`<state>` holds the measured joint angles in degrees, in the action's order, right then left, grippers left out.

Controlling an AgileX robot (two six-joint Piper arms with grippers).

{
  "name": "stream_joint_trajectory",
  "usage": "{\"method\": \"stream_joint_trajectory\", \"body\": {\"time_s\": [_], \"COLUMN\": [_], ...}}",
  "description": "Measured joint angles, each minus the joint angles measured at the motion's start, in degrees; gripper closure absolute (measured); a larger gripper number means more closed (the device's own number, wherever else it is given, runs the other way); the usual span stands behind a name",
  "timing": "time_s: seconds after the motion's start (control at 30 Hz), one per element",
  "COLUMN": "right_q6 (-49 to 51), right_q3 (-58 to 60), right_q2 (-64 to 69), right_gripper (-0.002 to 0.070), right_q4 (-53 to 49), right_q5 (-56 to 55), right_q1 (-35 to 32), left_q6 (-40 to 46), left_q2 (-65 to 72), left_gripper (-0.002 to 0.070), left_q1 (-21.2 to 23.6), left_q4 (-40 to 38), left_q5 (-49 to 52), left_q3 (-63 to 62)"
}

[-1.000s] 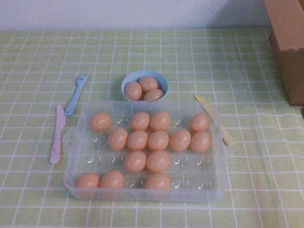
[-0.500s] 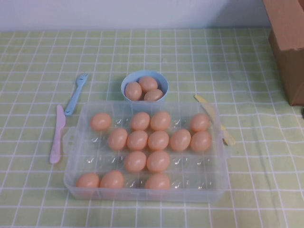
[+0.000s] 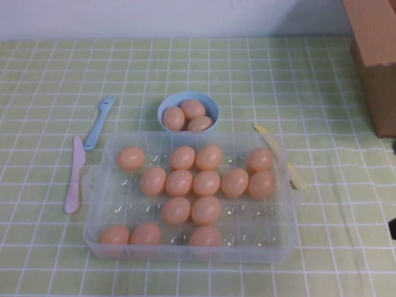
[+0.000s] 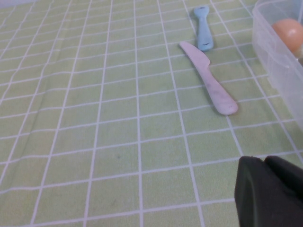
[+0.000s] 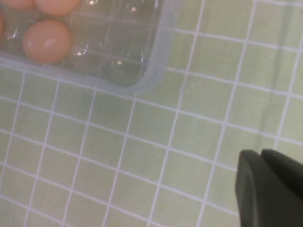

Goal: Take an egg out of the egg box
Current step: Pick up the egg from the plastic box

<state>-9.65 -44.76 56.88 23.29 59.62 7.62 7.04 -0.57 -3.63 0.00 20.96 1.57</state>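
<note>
The clear plastic egg box point(image 3: 247, 234) stands at the middle front of the green checked cloth and holds several orange-tan eggs point(image 3: 179, 182). My left gripper point(image 4: 263, 159) is shut and empty, low over the cloth to the left of the box; the box wall point(image 4: 279, 71) and one egg point(image 4: 288, 34) show in the left wrist view. My right gripper point(image 5: 261, 152) is shut and empty above the cloth, off the box's near right corner point(image 5: 152, 71), with an egg point(image 5: 46, 41) in view. In the high view only a dark bit of the right gripper point(image 3: 393, 229) shows at the right edge.
A light-blue bowl point(image 3: 213, 110) holding three eggs stands behind the box. A blue fork point(image 3: 99, 122) and a pink knife point(image 3: 74, 175) lie left of the box, and a yellow knife point(image 3: 275, 148) lies at its right. A cardboard box point(image 3: 374, 55) stands at the far right.
A dark bit of my right gripper has come into the high view at the right edge. The eggs and the box have not moved.
</note>
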Motion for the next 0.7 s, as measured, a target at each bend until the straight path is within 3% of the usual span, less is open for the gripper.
{"method": "stream_joint_trajectory", "body": {"time_s": [0.27, 0.43, 0.7], "right_q6": [1.77, 0.82, -17.98], "right_q3": [-12.99, -20.98, -33.28], "right_q2": [17.18, 26.94, 39.31], "right_gripper": [0.0694, 0.0693, 0.0675], "right_q4": [-5.74, -7.46, -7.81], "right_q5": [-0.43, -0.57, -0.71], "right_q1": [15.95, 22.48, 26.64], "left_q6": [0.0, 0.0, 0.0], "left_q2": [0.0, 0.0, 0.0], "left_gripper": [0.0679, 0.068, 0.068], "left_q1": [0.0, 0.0, 0.0], "left_q4": [0.0, 0.0, 0.0], "left_q5": [0.0, 0.0, 0.0], "left_q3": [0.0, 0.0, 0.0]}}
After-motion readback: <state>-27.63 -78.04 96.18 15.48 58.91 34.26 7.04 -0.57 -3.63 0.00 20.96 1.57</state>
